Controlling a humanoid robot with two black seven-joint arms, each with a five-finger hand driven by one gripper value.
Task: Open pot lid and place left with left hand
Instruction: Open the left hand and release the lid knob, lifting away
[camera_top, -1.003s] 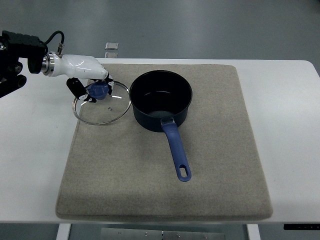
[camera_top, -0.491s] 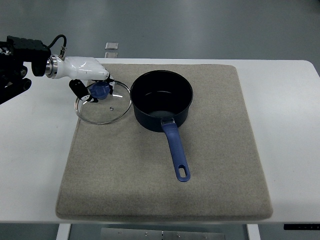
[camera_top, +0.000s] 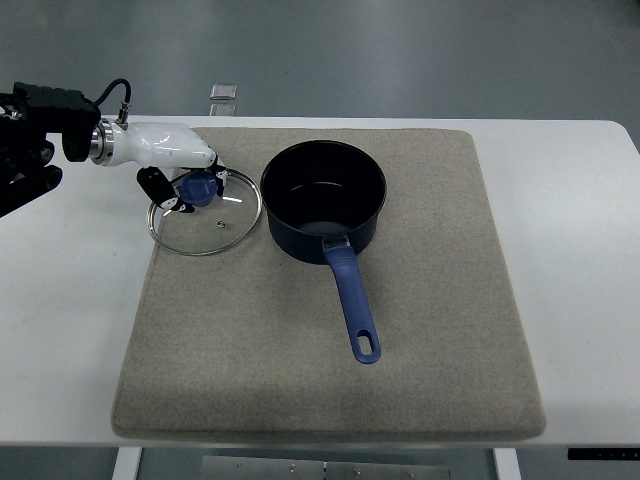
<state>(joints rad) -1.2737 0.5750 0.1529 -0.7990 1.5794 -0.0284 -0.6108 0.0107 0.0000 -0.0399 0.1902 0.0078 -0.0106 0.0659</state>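
Note:
A dark blue pot (camera_top: 323, 198) with a long blue handle (camera_top: 354, 305) stands open on the grey mat (camera_top: 330, 350). Its glass lid (camera_top: 205, 215) with a blue knob (camera_top: 198, 186) sits to the pot's left, at the mat's left edge, lying flat with the knob up. My left hand (camera_top: 180, 175) is shut on the lid's knob, its white forearm coming in from the upper left. My right arm does not show.
The mat lies on a white table (camera_top: 70, 330). A small clear square object (camera_top: 224, 92) sits at the table's far edge behind the lid. Bare mat stretches in front of and to the right of the pot.
The lid has shifted slightly and the left hand with it; the hand still holds the knob. The pot has not moved.

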